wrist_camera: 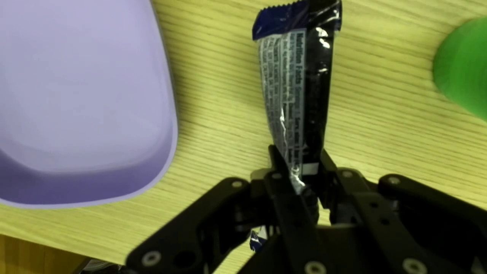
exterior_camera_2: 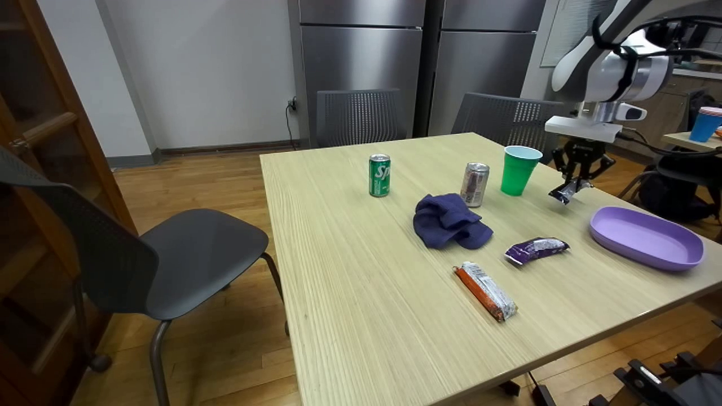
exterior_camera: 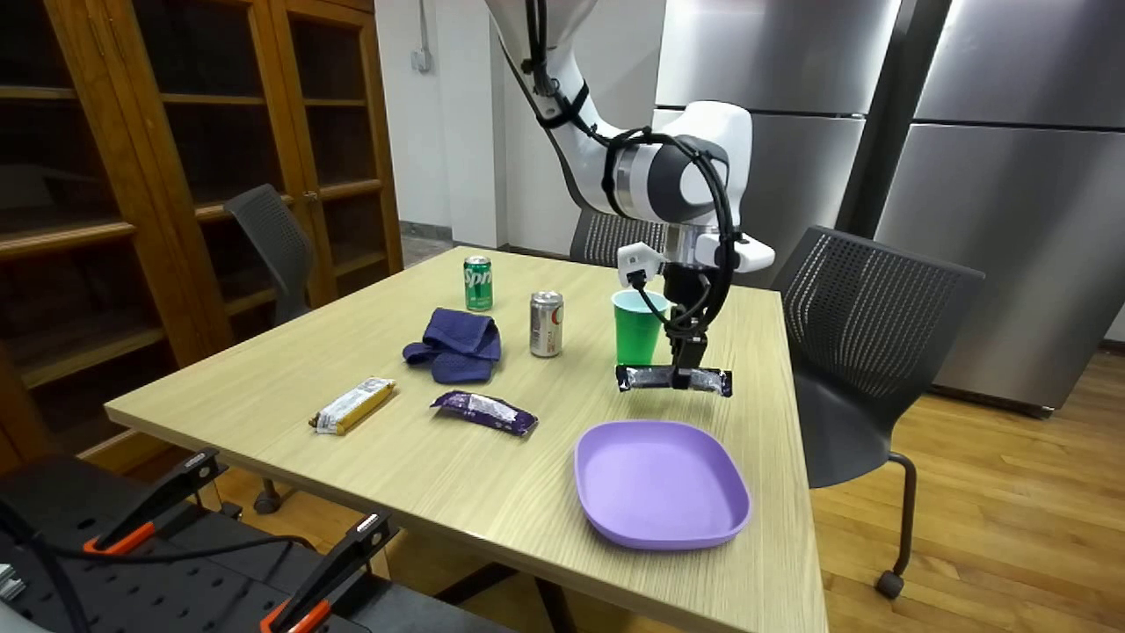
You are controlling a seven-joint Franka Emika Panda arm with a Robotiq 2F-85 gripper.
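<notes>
Here, the jaws are clenched on the dark bar [wrist_camera: 287, 95], pinching it near its middle so that an end sticks out on either side. It is held roughly level, seemingly lifted off the tabletop [exterior_camera: 527, 475], between the plate [exterior_camera: 664, 483] and the cup [exterior_camera: 637, 330]; the wrist view shows it apart from both. The arm [exterior_camera: 672, 183] reaches down to it from above.

The plate is lilac; the cup is green and upright. In both exterior views a silver can [exterior_camera: 546, 323] stands near the cup, with a crumpled blue cloth [exterior_camera_2: 451, 221] close by. A green can [exterior_camera_2: 379, 176], also upright, is well apart from the jaws. A purple bar [exterior_camera: 485, 412] lies between the plate and a yellow bar [exterior_camera: 352, 406], both resting on the tabletop. In an exterior view a chair [exterior_camera: 874, 308] stands beside the tabletop, with a fridge [exterior_camera: 1011, 220] beyond it and a cabinet [exterior_camera: 132, 114] across the room.
</notes>
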